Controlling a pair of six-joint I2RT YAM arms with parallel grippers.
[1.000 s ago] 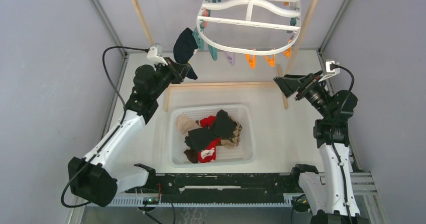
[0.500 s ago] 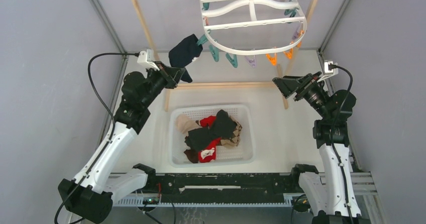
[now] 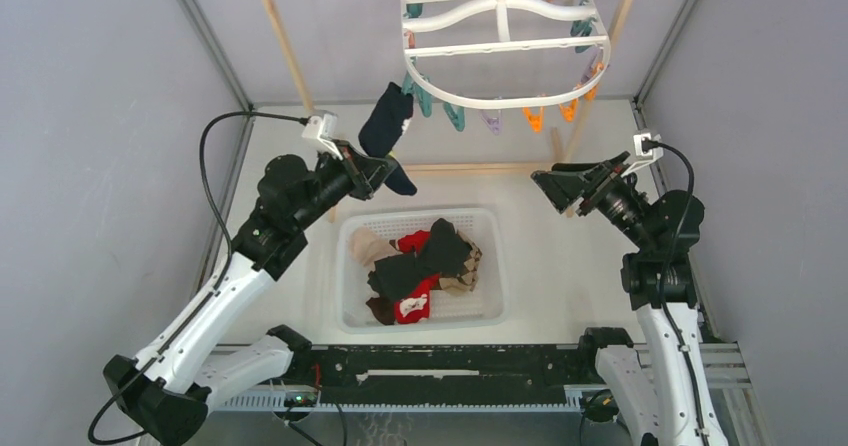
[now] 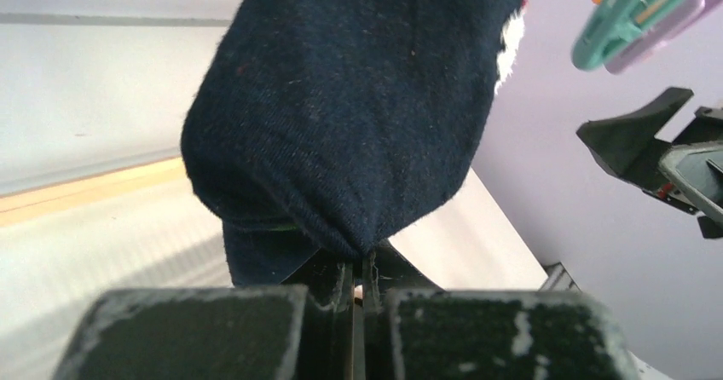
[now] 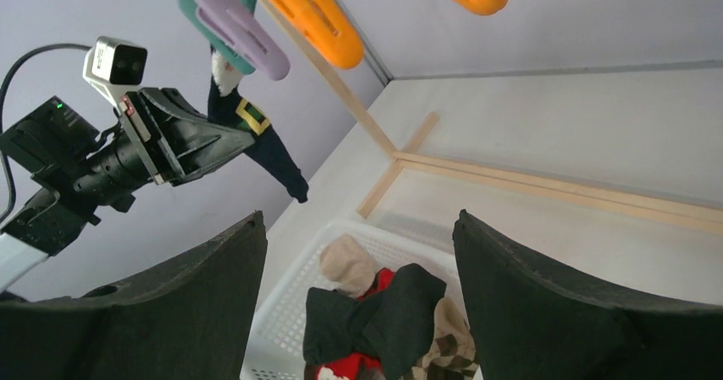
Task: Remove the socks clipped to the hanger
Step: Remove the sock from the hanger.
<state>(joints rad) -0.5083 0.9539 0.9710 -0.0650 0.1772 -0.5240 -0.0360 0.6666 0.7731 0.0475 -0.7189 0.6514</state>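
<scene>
A navy sock [image 3: 388, 131] is seen at the far left of the white hanger [image 3: 500, 44], its top apparently gripped by a teal clip [image 3: 408, 91]. Its middle is pinched by the left gripper [image 3: 378, 169]. The right gripper [image 3: 562, 188] is held spread, empty. An aslant pull could swing the hanger or lose the thin hold. Nearer, mixed socks [image 3: 425, 266] are piled in a white basket [image 3: 350, 228].

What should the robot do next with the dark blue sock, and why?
Probably tug the sock down toward the basket until it pops free. The left gripper is shut on its middle, while its top looks pinched in a teal clip on the hanger.
</scene>
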